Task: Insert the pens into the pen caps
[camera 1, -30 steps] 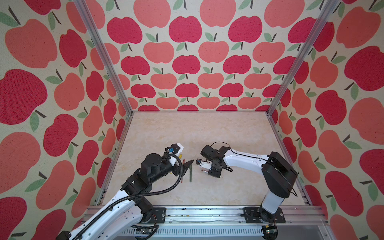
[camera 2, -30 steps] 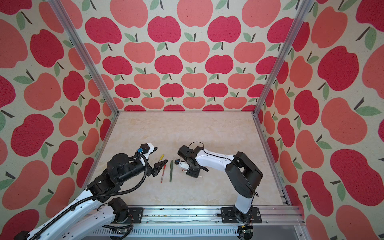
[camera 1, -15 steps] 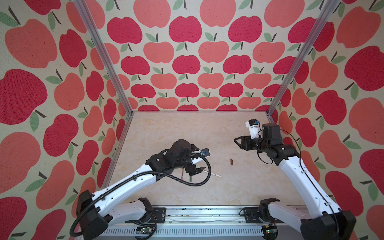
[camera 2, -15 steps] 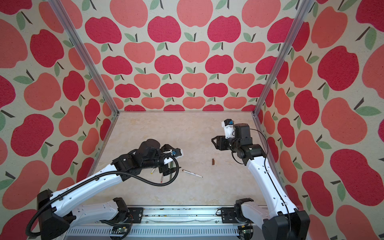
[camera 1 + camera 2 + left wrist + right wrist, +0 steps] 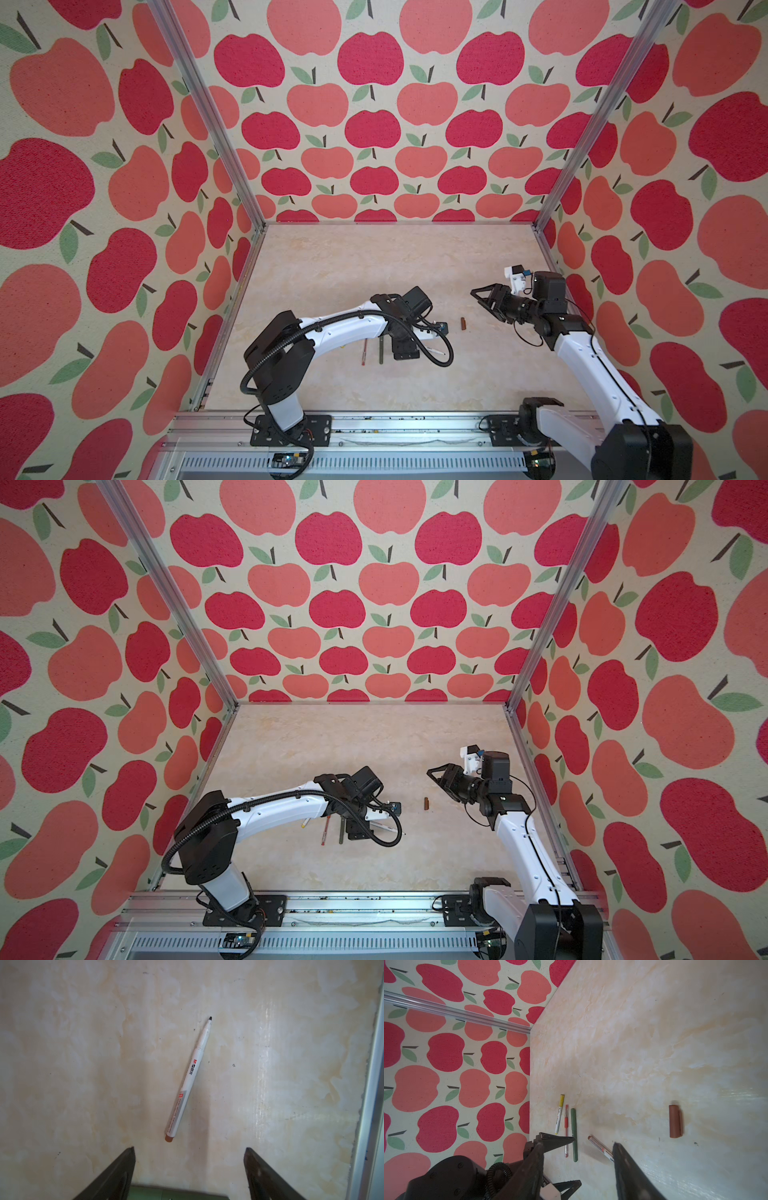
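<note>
Left gripper [image 5: 189, 1151] spread wide, empty, just beside white dark-tipped pen [image 5: 188, 1080] on worktop [image 5: 83, 1043]; right gripper [image 5: 478, 293] half-spread, empty, near brown cap [image 5: 463, 323].

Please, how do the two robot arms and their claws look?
The left arm and right arm have white shells with black joints and bases. A black ribbed cable loops along the left arm. The left claw and right claw each have two dark, tapering fingers.
</note>
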Robot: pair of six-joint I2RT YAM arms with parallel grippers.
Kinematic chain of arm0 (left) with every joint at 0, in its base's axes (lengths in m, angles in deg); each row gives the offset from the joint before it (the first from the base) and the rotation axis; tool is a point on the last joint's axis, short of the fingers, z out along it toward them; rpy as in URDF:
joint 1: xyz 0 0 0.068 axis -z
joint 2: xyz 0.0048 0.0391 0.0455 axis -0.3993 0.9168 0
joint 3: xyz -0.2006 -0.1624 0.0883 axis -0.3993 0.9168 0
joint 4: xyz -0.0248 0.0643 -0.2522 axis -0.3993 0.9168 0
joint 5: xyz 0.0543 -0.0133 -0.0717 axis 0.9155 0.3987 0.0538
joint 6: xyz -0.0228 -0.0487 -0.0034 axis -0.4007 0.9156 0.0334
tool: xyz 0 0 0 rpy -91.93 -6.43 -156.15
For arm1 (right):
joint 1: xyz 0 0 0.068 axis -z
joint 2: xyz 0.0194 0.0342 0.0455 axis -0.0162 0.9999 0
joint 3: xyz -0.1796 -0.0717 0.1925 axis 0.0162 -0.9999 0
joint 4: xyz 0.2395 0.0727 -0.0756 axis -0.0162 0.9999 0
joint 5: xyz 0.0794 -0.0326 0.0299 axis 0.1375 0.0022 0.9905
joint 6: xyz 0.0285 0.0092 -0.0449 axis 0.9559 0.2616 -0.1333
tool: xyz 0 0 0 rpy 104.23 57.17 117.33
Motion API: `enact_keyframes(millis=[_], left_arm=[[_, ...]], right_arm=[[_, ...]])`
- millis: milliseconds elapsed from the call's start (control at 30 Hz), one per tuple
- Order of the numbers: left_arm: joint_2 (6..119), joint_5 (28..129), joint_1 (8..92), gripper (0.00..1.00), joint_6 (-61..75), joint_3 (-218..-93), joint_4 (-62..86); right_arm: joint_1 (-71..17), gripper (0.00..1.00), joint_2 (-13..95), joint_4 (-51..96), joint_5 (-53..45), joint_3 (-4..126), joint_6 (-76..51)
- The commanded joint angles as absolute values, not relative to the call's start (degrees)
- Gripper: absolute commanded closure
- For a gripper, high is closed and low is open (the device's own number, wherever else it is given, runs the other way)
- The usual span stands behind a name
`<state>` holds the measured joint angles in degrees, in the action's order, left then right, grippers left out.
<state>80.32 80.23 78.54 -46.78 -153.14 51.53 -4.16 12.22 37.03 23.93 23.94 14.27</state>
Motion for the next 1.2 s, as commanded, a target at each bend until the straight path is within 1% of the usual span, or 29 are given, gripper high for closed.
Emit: enact_keyframes(millis=[0,167,433,600,700,933,1100,1167], left_arm=[[83.0,82.1,78.8,0.16,-49.6,-155.2,52.3],[87.5,81.5,78.7,0.22,-51.1,-157.6,53.5],[90.4,79.2,77.8,0.27,-51.7,-158.3,52.0],[92.2,76.2,76.8,0.34,-51.8,-160.0,53.8],[93.2,74.9,76.5,0.41,-52.2,-161.0,55.5],[94.8,75.0,76.6,0.42,-52.8,-161.4,55.5],[96.1,75.3,76.8,0.53,-52.6,-162.3,56.2],[96.8,75.4,77.2,0.56,-52.7,-162.8,56.8]], right_arm=[[-3.7,0.45,10.9,32.9,25.2,23.4,17.7],[-2.5,0.45,9.6,32.5,24.4,23.3,18.6],[-1.1,0.47,8.4,32.9,24.3,23.2,19.0],[-1.1,0.47,7.8,33.1,24.1,23.5,19.1],[-1.2,0.47,7.7,33.4,23.8,23.6,19.0],[-1.0,0.48,7.9,33.8,23.4,23.9,18.5],[-1.1,0.48,7.8,34.6,23.2,24.4,17.8],[-1.0,0.48,7.6,34.8,23.1,24.4,17.7]])
